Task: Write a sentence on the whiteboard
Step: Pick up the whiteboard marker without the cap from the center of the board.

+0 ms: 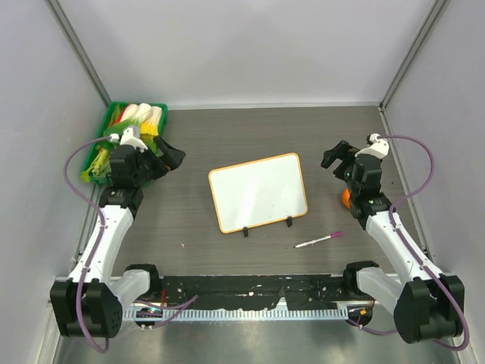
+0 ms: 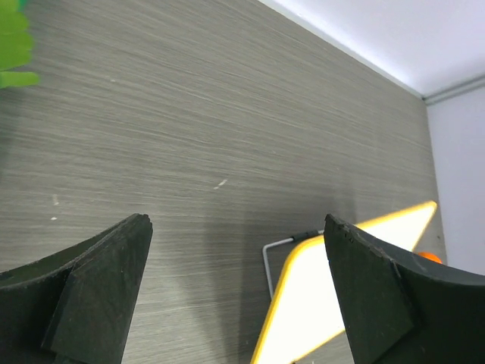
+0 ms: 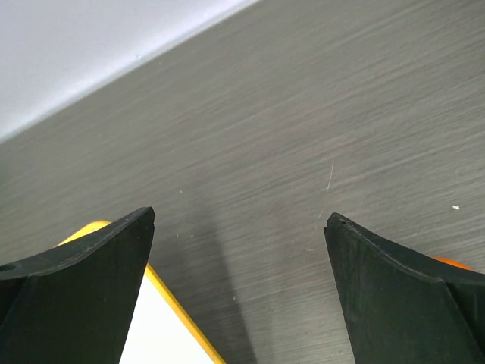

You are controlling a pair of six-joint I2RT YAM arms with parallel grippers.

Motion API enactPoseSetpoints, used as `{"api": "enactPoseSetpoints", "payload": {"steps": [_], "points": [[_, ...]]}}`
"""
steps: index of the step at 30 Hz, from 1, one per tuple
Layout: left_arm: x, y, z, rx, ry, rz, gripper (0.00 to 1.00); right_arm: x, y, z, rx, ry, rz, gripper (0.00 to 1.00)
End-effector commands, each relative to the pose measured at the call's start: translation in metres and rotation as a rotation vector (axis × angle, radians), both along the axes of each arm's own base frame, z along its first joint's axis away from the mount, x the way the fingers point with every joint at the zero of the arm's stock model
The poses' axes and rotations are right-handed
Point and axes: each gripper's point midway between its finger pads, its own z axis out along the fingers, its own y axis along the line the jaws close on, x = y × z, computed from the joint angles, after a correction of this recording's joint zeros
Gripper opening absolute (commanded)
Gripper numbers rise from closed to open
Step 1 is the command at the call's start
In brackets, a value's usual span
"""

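Left end effector [image 1: 176, 156] is wide open on our rig, black fingers [image 2: 98, 288] spread with dark grey wood-grain worktop [image 2: 227, 136] and part of the whiteboard showing between them, and we see the same on the right end effector [image 1: 336, 157], gaping and holding nothing. Between the two, mid-worktop, stands the small white rectangular whiteboard with a thin orange frame [image 1: 258, 191], propped at a tilt on two black clip feet [image 1: 245, 232], its face plain white as far as we can tell. Just in front of its right corner lies a thin white marker with a pink cap [image 1: 319, 240]. A small orange object [image 1: 345, 199] peeks out beside the right arm, and a green plastic basket [image 1: 108, 120] of vegetables sits far left.
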Motion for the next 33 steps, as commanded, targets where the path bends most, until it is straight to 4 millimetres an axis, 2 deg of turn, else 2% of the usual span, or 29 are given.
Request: {"api": "enactPoseSetpoints", "payload": {"steps": [1, 3, 5, 6, 9, 10, 14, 18, 20, 23, 27, 28, 31, 33], "points": [[-0.005, -0.035, 0.019, -0.045, -0.078, -0.225, 1.0, 0.005, 0.012, 0.011, 0.025, 0.011, 0.054, 1.0], [-0.01, -0.052, 0.028, -0.024, -0.097, -0.293, 1.0, 0.005, 0.014, 0.009, 0.027, 0.019, 0.066, 0.99], [-0.019, -0.081, 0.038, 0.06, -0.13, -0.366, 1.0, 0.005, 0.016, 0.005, 0.031, 0.032, 0.077, 0.99], [-0.02, -0.088, 0.045, 0.1, -0.147, -0.382, 1.0, 0.005, 0.018, 0.002, 0.033, 0.043, 0.082, 0.99], [-0.041, -0.147, 0.054, 0.17, -0.162, -0.54, 1.0, 0.004, 0.017, -0.004, 0.037, 0.061, 0.081, 0.99], [-0.05, -0.168, 0.051, 0.188, -0.156, -0.605, 1.0, 0.003, 0.015, -0.008, 0.035, 0.076, 0.07, 0.99], [-0.086, -0.246, 0.029, 0.32, -0.14, -0.805, 1.0, -0.003, 0.012, -0.024, 0.04, 0.141, 0.062, 0.99], [-0.135, -0.322, -0.012, 0.458, -0.114, -1.028, 0.99, -0.01, 0.005, -0.038, 0.054, 0.192, 0.035, 0.99], [-0.161, -0.354, -0.04, 0.534, -0.11, -1.134, 0.97, -0.015, 0.002, -0.041, 0.069, 0.196, 0.028, 0.99], [-0.183, -0.383, -0.069, 0.626, -0.124, -1.211, 0.93, -0.022, -0.004, -0.047, 0.084, 0.212, 0.011, 0.99], [-0.21, -0.413, -0.097, 0.652, -0.13, -1.323, 0.86, -0.03, -0.01, -0.054, 0.108, 0.238, -0.01, 1.0], [-0.214, -0.417, -0.107, 0.672, -0.124, -1.343, 0.83, -0.03, -0.023, -0.053, 0.119, 0.231, -0.048, 1.0], [-0.225, -0.427, -0.129, 0.706, -0.121, -1.385, 0.8, -0.034, -0.026, -0.06, 0.138, 0.248, -0.055, 0.99], [-0.228, -0.431, -0.141, 0.713, -0.107, -1.392, 0.74, -0.035, -0.027, -0.062, 0.137, 0.254, -0.058, 0.99]]}}
